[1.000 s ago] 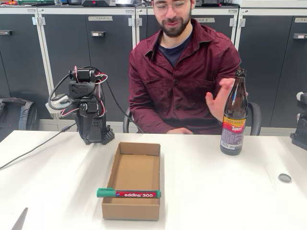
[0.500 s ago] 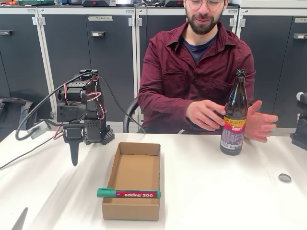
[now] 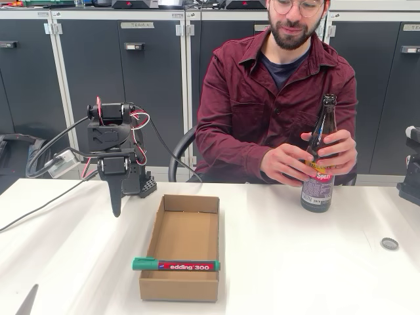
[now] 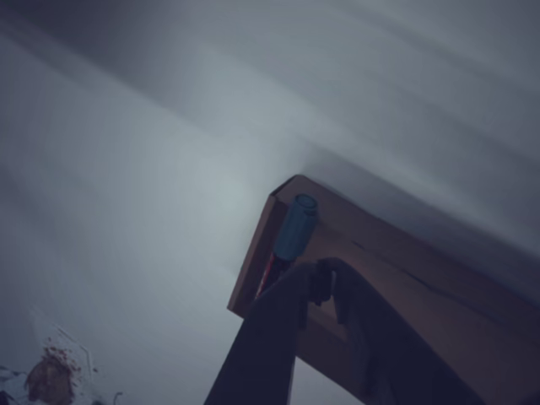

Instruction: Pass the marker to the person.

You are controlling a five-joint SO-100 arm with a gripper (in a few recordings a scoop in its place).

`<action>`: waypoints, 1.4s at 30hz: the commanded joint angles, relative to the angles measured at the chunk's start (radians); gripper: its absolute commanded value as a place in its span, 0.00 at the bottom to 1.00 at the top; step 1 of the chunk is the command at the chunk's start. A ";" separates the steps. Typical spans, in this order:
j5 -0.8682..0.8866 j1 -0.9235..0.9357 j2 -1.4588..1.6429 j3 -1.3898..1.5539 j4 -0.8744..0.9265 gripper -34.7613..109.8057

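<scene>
Tool [image 3: 115,205] pointing down above the counter [image 3: 315,262], fingers together, holding nothing. Marker [image 3: 176,265] resting across the near end of the cardboard box [image 3: 187,236], well apart. Probably light, stiff, smooth-barrelled; best pinched mid-label, across the barrel.

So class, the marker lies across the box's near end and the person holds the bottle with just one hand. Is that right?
Not quite. The marker does lie across the near end of the box, but the fixed view shows the person holding the bottle with both hands, one on each side of it.
</scene>
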 commanded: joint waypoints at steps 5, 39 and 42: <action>-0.097 -0.040 -0.048 -0.080 -0.014 0.21; 0.446 -0.281 0.087 0.451 -0.514 0.21; 0.456 -0.255 0.084 0.460 -0.546 0.26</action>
